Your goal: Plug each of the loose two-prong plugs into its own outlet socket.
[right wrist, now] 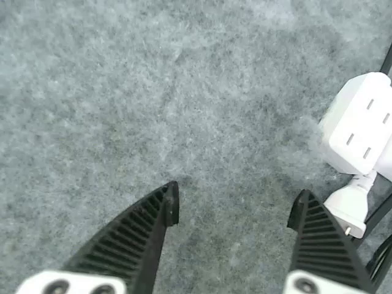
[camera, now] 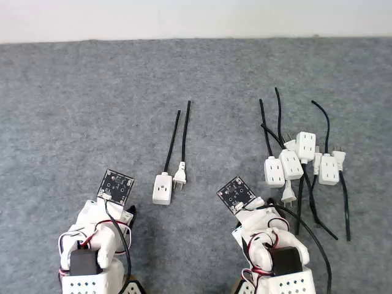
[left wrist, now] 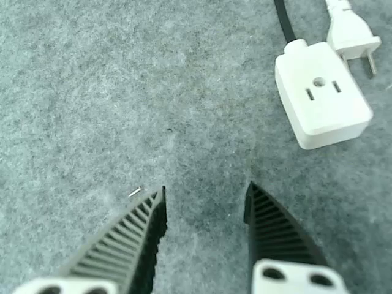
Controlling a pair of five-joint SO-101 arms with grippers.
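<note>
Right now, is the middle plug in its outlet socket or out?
Out. The two-prong plug lies beside the outlet socket, prongs bare, and the socket's slots are empty.

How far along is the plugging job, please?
Nothing looks plugged in yet. In the middle, the white outlet socket on a black cord and the white two-prong plug beside it lie apart. Nothing is in hand: the left gripper and right gripper hover with fingers open and empty. Left: that pair, plus the cluster of white sockets and plugs on the right, apparently unmated.
</note>
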